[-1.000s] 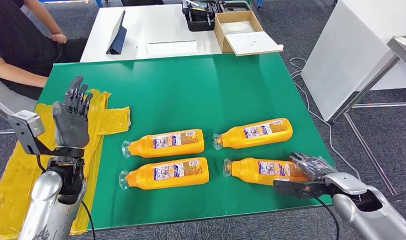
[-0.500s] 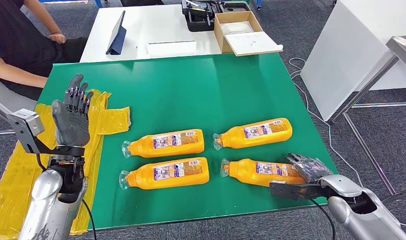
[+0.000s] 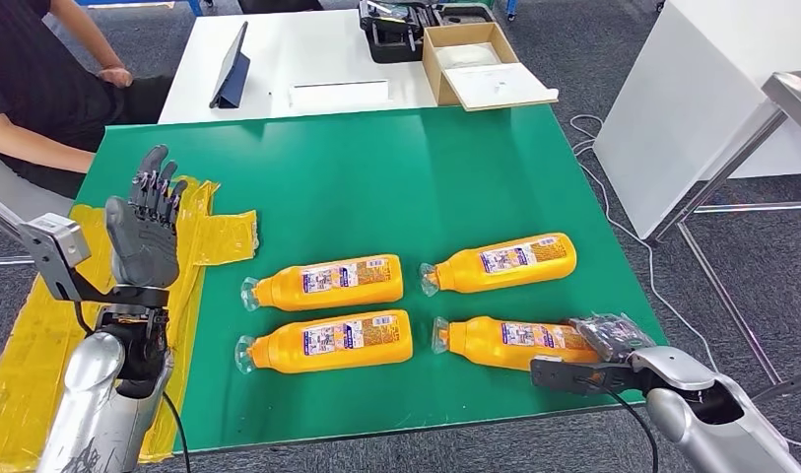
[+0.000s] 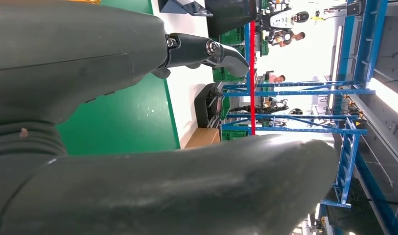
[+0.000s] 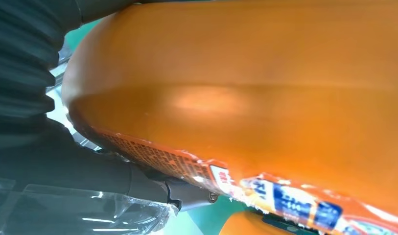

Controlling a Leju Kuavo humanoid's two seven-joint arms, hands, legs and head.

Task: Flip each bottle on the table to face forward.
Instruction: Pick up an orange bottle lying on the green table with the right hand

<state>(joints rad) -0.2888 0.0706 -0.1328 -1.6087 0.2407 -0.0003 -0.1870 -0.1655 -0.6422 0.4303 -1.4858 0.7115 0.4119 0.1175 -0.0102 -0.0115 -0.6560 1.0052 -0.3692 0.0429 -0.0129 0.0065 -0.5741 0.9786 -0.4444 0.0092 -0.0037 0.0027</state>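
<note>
Green table [image 3: 396, 158]: far half bare, open room there; right edge runs just beside the right hand. Four orange bottles lie on their sides in two rows across the near half, caps to the left: far-left bottle [image 3: 322, 282], far-right bottle [image 3: 500, 262], near-left bottle [image 3: 324, 341], near-right bottle [image 3: 509, 341], with narrow gaps between them. Yellow sheet [image 3: 214, 236] covers the left edge. Right hand [image 3: 608, 335]: low at the near right corner, fingers laid against the base end of the near-right bottle; the wrist view shows orange bottle wall [image 5: 245, 93] pressed close, apparently gripped. Left hand [image 3: 145, 232]: raised upright above the yellow sheet, fingers straight and apart, holding nothing.
</note>
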